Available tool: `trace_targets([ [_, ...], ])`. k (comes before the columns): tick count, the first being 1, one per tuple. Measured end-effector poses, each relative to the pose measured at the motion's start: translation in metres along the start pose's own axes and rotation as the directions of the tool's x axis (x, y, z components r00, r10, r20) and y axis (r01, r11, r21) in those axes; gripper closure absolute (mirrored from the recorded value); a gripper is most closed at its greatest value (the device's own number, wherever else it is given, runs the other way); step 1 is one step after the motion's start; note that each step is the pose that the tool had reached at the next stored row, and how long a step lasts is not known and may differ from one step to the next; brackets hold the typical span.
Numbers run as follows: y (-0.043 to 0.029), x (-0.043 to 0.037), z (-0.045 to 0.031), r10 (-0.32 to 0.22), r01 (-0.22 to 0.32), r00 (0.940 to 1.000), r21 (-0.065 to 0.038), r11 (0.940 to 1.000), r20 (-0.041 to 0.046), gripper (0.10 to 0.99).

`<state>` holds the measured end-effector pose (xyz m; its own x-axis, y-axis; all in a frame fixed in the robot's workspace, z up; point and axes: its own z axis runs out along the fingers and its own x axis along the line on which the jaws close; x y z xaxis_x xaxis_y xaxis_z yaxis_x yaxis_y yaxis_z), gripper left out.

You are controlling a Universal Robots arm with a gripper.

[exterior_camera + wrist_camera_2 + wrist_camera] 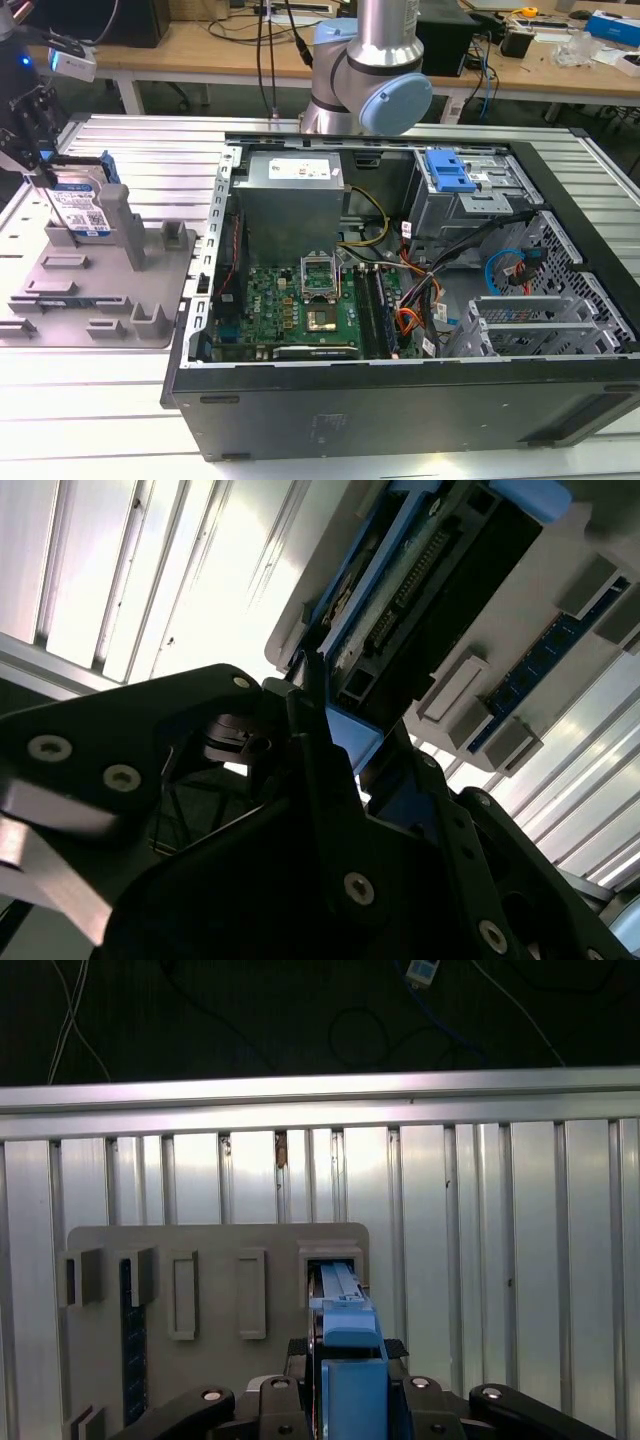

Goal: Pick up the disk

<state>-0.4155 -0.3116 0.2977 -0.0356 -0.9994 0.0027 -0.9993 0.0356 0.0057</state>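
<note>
The disk [84, 208], silver-grey with a white-and-blue label and blue side rails, stands on edge at the back of the grey fixture [95, 290], against an upright post [126, 222], at the exterior view's left. My gripper [62, 212] reaches down over it, its thin dark fingers on either side of the drive. In the first wrist view the disk's blue rail [350, 1345] runs between my black fingers [296, 1348], which press against both its sides. The second wrist view shows the disk's connector end [420, 590] just past my gripper [335, 735].
An open computer case [400, 300] with motherboard, power supply and a blue drive-bay bracket [447, 170] takes up the centre and the exterior view's right. The arm's base [370, 70] stands behind it. The fixture carries several low posts [150, 320] on a ribbed metal table [100, 420].
</note>
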Motion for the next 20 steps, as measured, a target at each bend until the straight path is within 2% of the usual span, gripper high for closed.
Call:
trace_targets([
  [4, 0.0000, 0.0000, -0.0014, -0.002, 0.002, 1.0000, 0.000, 1.0000, 0.0000, 0.718],
  [9, 0.0000, 0.0000, -0.0097, -0.008, 0.008, 1.0000, 0.000, 1.0000, 0.0000, 0.718],
  [13, -0.0004, 0.0000, -0.0258, -0.015, 0.015, 0.9999, -0.001, 0.9999, -0.0001, 0.718],
  [18, -0.0004, 0.0001, -0.0413, -0.019, 0.019, 0.9998, -0.001, 0.9998, -0.0001, 0.718],
  [19, -0.0004, 0.0001, -0.0488, -0.020, 0.020, 0.9998, -0.001, 0.9998, -0.0001, 0.718],
  [20, -0.0005, 0.0001, -0.0524, -0.020, 0.020, 0.9998, -0.001, 0.9998, -0.0001, 0.718],
])
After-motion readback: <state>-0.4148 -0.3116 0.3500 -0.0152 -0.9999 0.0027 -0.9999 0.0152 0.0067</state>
